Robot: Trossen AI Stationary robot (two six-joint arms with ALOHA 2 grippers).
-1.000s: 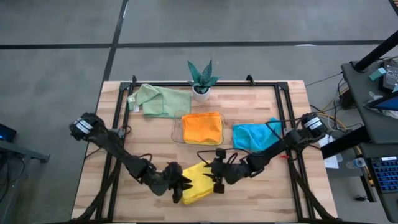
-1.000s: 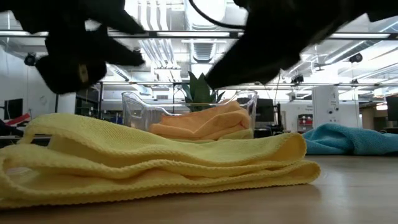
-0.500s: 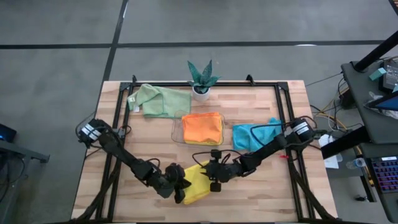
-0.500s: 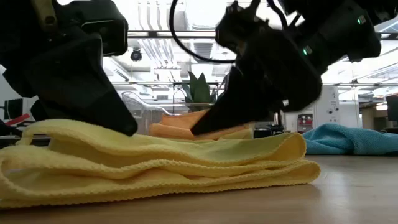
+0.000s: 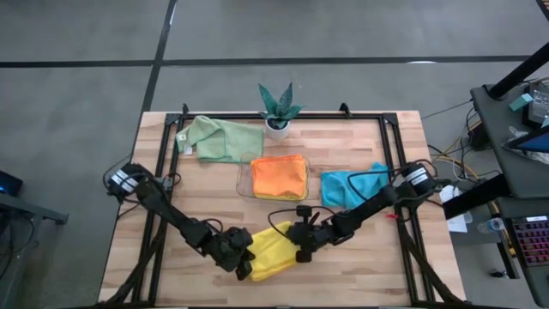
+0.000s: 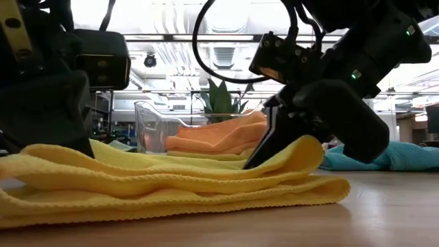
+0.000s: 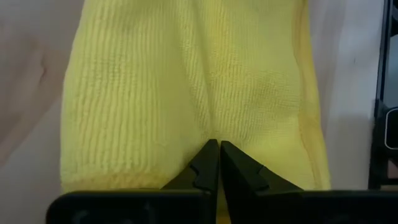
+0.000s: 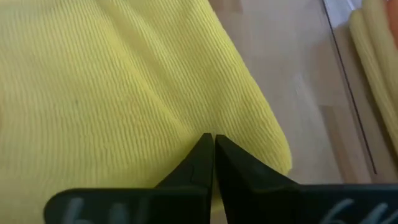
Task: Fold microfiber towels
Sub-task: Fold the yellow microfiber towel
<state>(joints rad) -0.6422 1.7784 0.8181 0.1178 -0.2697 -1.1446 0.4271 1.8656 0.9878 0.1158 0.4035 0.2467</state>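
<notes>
Left end effector (image 5: 243,257) and right end effector (image 5: 300,244) both pinched shut on soft yellow microfiber towel (image 5: 273,251) at table's near edge (partly folded); orange in tray, green, teal towels left.

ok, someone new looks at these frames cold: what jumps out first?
Both arms meet at the table's near edge, the left gripper and right gripper each shut on opposite ends of the bright yellow towel. Behind it, an orange towel lies in a clear tray at the table's middle, with a teal towel to its right, a pale green towel at back left, and a potted plant at the back edge.
</notes>
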